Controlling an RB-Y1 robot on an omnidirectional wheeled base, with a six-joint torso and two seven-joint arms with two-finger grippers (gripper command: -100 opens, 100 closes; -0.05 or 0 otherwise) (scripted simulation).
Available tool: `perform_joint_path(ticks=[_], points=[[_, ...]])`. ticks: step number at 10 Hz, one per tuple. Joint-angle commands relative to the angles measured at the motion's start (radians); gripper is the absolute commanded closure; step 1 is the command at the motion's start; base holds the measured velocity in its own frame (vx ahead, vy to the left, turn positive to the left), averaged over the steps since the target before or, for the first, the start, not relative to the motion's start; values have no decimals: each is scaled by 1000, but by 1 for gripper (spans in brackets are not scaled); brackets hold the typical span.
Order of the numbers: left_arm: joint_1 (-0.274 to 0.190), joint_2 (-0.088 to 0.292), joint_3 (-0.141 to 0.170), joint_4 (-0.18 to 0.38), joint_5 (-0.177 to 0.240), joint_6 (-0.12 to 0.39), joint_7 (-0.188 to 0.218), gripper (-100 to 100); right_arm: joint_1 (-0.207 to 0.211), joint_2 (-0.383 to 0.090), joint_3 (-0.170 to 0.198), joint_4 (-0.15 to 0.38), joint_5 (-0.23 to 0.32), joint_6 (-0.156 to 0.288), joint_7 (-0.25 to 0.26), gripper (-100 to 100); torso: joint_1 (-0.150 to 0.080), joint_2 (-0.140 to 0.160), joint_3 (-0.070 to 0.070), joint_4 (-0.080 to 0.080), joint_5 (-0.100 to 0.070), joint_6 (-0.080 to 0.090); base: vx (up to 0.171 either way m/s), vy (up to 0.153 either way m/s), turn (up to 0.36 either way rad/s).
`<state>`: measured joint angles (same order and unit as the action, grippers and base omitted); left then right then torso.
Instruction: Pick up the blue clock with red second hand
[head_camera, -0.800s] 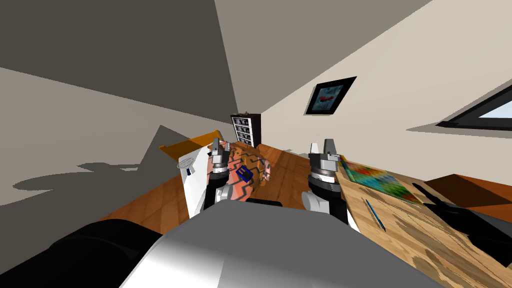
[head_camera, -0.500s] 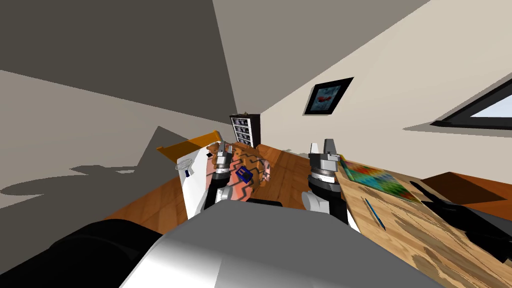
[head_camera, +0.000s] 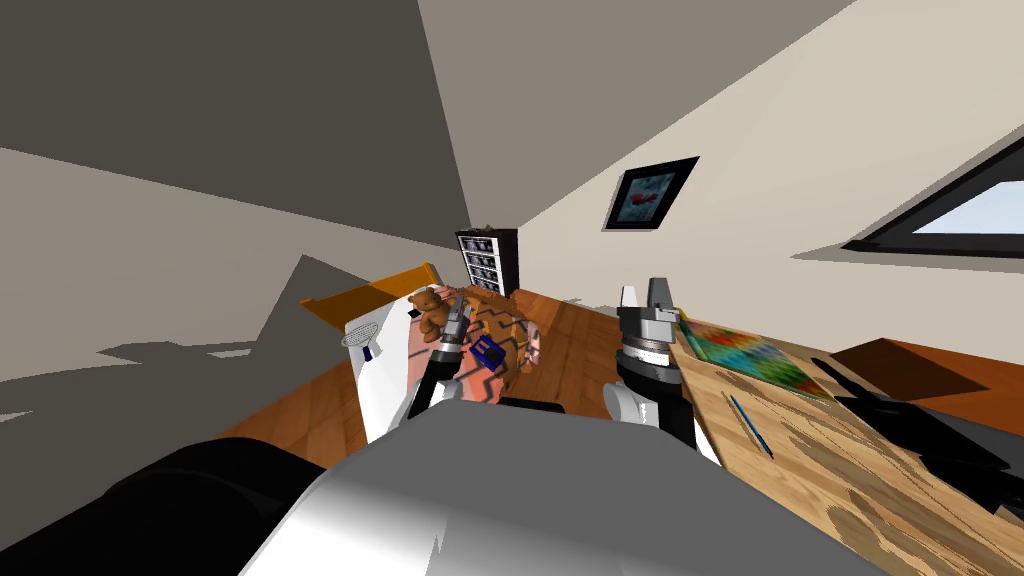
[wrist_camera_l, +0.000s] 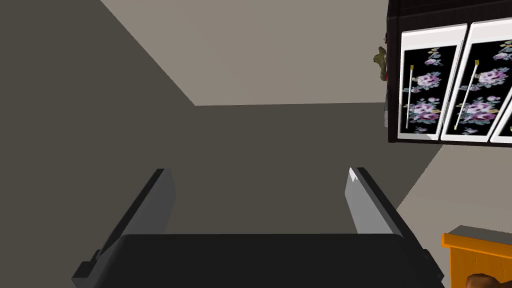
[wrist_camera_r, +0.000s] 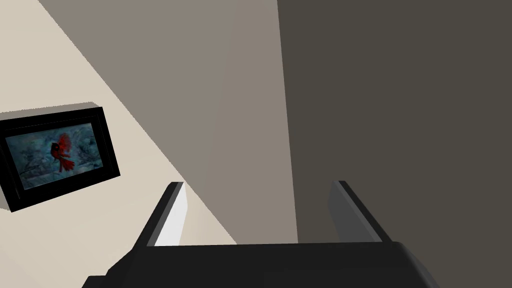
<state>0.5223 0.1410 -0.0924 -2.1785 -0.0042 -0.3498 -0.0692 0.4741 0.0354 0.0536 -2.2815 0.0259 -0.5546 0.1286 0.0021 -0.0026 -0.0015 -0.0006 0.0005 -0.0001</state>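
Left gripper (wrist_camera_l: 258, 171) and right gripper (wrist_camera_r: 258, 183) gape wide; blue clock (head_camera: 488, 350) lies on zigzag bedspread (head_camera: 510, 328) beside wooden floor (head_camera: 565, 350).

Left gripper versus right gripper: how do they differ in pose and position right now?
Pose: the left gripper leans at a tilt, while the right gripper stands upright.
Position: the left gripper is over the bed, near the teddy bear and the blue clock; the right gripper is beside the wooden desk.
Both are open and hold nothing.
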Motion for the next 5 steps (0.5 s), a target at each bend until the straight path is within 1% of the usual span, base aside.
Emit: perform_joint_path(ticks=[1,2,3,5], points=[[1,32,4,49,22,24,-8,-100,0,0,0,0,0,0,0,0,0,0,0,0,0,0,28,25,-47],[6,55,-1,72,39,50,-19,-100,0,0,0,0,0,0,0,0,0,0,0,0,0,0,47,31,-88],[6,55,-1,84,39,50,-19,-100,0,0,0,0,0,0,0,0,0,-1,0,0,0,0,43,26,-32],[16,98,-11,145,73,106,-42,-100,0,0,0,0,0,0,0,0,0,-1,0,0,0,0,57,35,-74]])
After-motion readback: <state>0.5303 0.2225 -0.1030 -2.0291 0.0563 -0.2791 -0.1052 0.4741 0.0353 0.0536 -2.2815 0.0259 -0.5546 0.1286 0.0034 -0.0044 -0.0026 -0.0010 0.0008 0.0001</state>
